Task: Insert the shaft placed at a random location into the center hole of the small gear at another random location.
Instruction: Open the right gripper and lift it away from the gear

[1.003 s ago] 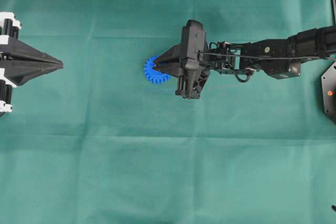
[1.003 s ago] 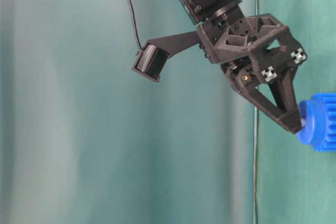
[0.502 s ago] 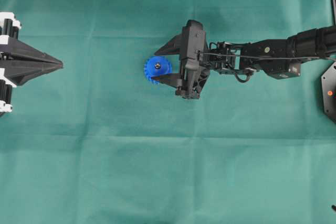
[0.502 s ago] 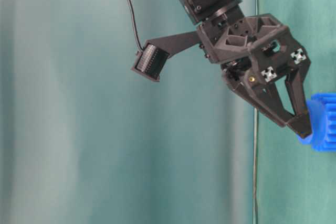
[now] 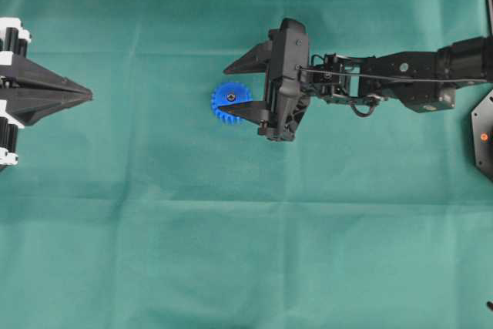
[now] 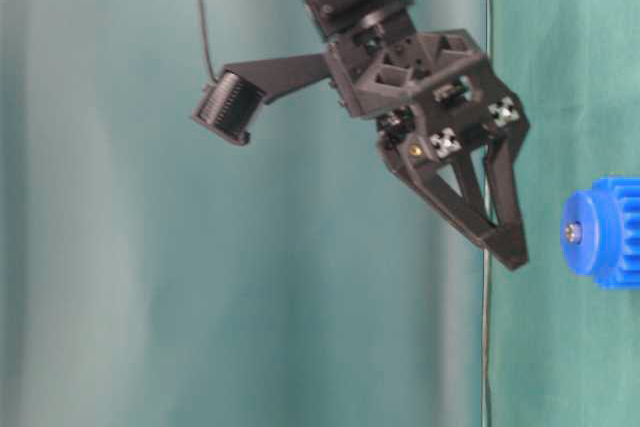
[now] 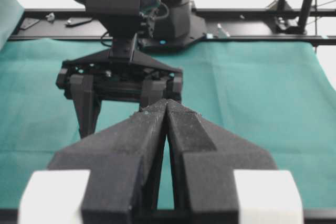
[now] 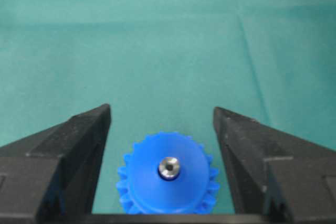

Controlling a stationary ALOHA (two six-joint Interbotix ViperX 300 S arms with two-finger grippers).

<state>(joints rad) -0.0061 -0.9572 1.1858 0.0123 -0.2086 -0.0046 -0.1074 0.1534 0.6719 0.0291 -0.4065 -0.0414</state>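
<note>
right wrist view showed my right gripper (image 8: pixel 161 145) spread wide, empty, clear of the small gear (image 8: pixel 167 182); the shaft (image 8: pixel 169 167) sat in its center hole.

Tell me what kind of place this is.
Probably a robotics lab bench for manipulation tests. A green cloth covers the table, two black robot arms face each other, their bases bolted to a black frame, and the only workpiece is a small gear.

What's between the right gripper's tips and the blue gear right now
Nothing but a bare gap: in the table-level view the open right gripper hangs clear of the blue gear, whose hub already holds the pin.
</note>
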